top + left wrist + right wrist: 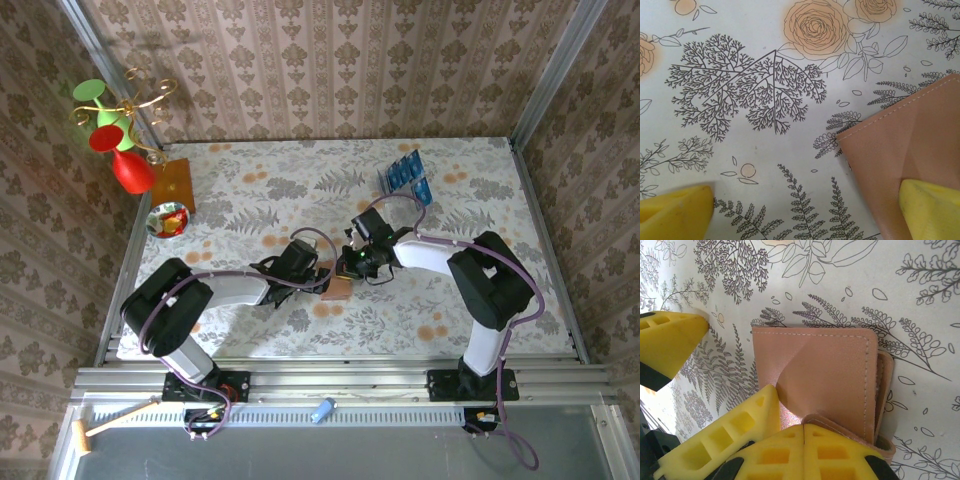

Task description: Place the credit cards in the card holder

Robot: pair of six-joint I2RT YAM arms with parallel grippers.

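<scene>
**Wallet** (820, 370): lies flat on the table (450, 300), at mid-table towards the near edge, between the two grippers. It is nearly square, slightly longer along its stitched top edge as the right wrist view frames it. The stacked layer edges face the right of that view. One flap at the bottom of that view is lifted.

**Left gripper** (805, 192): spread wide. One finger (932, 210) rests on the wallet's corner and the other sits on bare table beside it. Nothing is clasped.

**Right gripper** (804, 427): fingers pressed together, with the tips at the lifted flap. Whether leather is pinched between them cannot be told.

**Left arm** (230, 290): the forearm runs rightward from its base and the wrist tips down to the wallet.

**Right arm** (440, 255): the elbow is bent at the right and the forearm runs leftward to meet the left gripper.

**Cards** (403, 168): blue, standing in a clear rack (420, 190) at the far right, well apart from both grippers.
</scene>
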